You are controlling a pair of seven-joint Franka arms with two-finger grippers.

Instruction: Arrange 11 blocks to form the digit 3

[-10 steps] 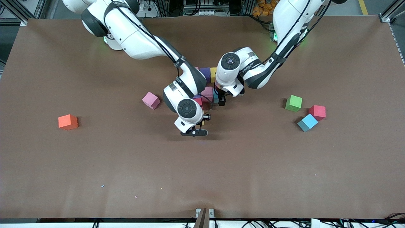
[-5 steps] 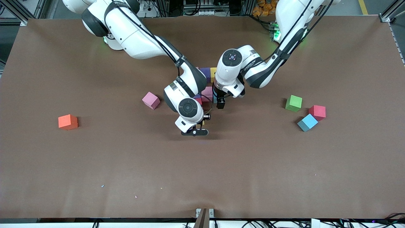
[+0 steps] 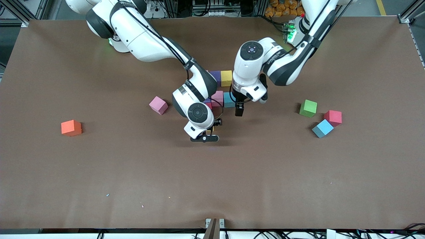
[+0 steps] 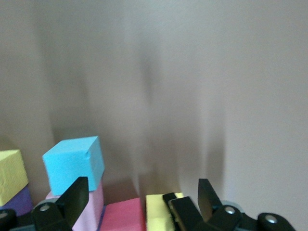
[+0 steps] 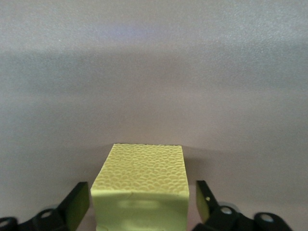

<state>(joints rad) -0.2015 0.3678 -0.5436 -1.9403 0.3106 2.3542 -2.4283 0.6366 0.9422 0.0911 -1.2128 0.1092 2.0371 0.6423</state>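
While the right gripper [image 5: 139, 204] stands released around a yellow block [image 5: 140, 185] set down at frame centre, the empty, spread left gripper [image 3: 239, 111] hovers beside the cluster; next, fetch another block.

Matte brown table covering [image 3: 99, 166], cloth- or paper-like, with faint ripples near the front edge. Small foam blocks, all matte: orange block [image 3: 71, 127], pink block [image 3: 158, 105], green block [image 3: 308, 108], red block [image 3: 333, 118], light blue block [image 3: 322, 128]. In the right wrist view, pale yellow block [image 5: 140, 190] with a pebbled, finely dimpled foam skin (a shallow crease across its near face). In the left wrist view, bright blue block [image 4: 74, 163] with soft, slightly dented foam edges. Glossy white plastic shells on both arms, black rubbery joint bands and cables. Matte black plastic fingers [image 5: 77, 204] with small bright metal screws.
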